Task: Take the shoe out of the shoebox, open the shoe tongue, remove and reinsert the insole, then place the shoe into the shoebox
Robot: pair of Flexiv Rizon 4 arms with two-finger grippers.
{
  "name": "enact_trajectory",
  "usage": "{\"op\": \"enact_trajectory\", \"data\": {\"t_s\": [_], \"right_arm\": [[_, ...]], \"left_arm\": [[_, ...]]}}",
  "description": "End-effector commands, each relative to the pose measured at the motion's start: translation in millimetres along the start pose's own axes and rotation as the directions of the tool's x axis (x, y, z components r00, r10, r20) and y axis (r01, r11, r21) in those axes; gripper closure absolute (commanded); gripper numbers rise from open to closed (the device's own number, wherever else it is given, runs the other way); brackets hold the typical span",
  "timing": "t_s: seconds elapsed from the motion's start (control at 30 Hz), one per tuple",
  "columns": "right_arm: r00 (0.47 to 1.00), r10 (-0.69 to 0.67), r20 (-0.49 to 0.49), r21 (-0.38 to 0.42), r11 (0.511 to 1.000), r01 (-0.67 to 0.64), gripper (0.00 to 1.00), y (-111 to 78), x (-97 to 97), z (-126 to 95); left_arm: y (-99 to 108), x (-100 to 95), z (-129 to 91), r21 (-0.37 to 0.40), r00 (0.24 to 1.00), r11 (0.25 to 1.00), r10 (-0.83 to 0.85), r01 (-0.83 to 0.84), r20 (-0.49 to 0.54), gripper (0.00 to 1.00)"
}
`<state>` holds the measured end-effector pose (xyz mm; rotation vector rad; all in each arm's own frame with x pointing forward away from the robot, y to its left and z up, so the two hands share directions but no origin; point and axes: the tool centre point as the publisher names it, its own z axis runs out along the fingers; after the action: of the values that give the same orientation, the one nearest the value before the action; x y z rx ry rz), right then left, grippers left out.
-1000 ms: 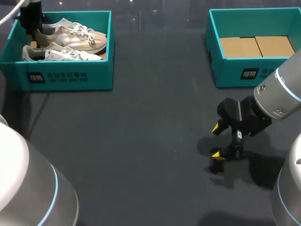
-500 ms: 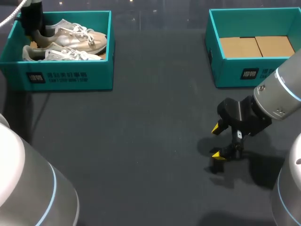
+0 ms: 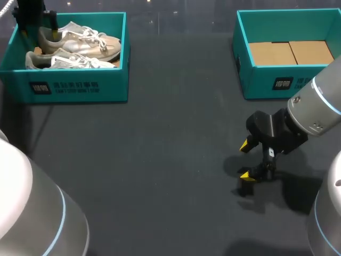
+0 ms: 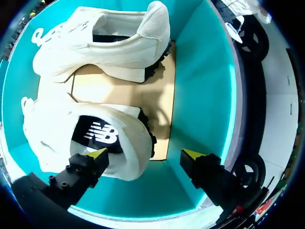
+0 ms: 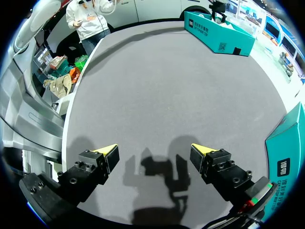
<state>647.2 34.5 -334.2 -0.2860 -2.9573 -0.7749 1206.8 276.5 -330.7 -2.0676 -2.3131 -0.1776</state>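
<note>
Left shoebox (image 3: 74, 88), teal, far-left corner of the worktop (image 3: 160, 160). Two pale sneakers in it, side by side, long axes along the box's length, heels toward the outer end, toes toward the middle of the worktop.

My left jaws hang over the heel end, spread wide, holding nothing. Left wrist view: one yellow fingertip (image 4: 97, 153) sits over the collar opening of the near sneaker (image 4: 62, 129), insole showing inside; the other tip is out past the heel, over the box floor by the end wall. So the heel back lies between the tips and the shoe runs off in line with the opening. Far sneaker (image 4: 105, 47) lies ahead, parallel. Contact: cannot tell.

Judgement: on the last step; the shoe has just been put in the box and let go, and the left jaws are rising away.

My right jaws, wide too, nothing held, tips (image 5: 107, 150) low over bare worktop, well apart from the sneakers. Left arm is clearly nearer.

Right shoebox (image 3: 266, 82), teal, cardboard floor, just beyond the right jaws.
</note>
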Motion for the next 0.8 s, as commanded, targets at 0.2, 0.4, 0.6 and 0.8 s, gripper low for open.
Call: {"op": "enact_trajectory", "data": {"t_s": [0.2,0.4,0.6,0.8], "right_arm": [[1.0,0.0,0.003,0.001,1.0,0.0,0.0,-0.5,1.4,1],[1.0,0.0,0.003,0.001,1.0,0.0,0.0,-0.5,1.4,1],[1.0,0.0,0.003,0.001,1.0,0.0,0.0,-0.5,1.4,1],[1.0,0.0,0.003,0.001,1.0,0.0,0.0,-0.5,1.4,1]], "left_arm": [[-50,5.6,-60,-0.056,0.999,0.998,0.014,-0.012,0.043,0.0],[-71,7.1,-85,-0.049,0.998,0.998,0.037,-0.034,0.059,0.0],[-97,12.4,-94,-0.035,0.995,0.997,0.066,-0.063,0.071,0.0],[-125,16.1,-91,-0.016,0.991,0.994,0.107,-0.106,0.083,0.0]]}}
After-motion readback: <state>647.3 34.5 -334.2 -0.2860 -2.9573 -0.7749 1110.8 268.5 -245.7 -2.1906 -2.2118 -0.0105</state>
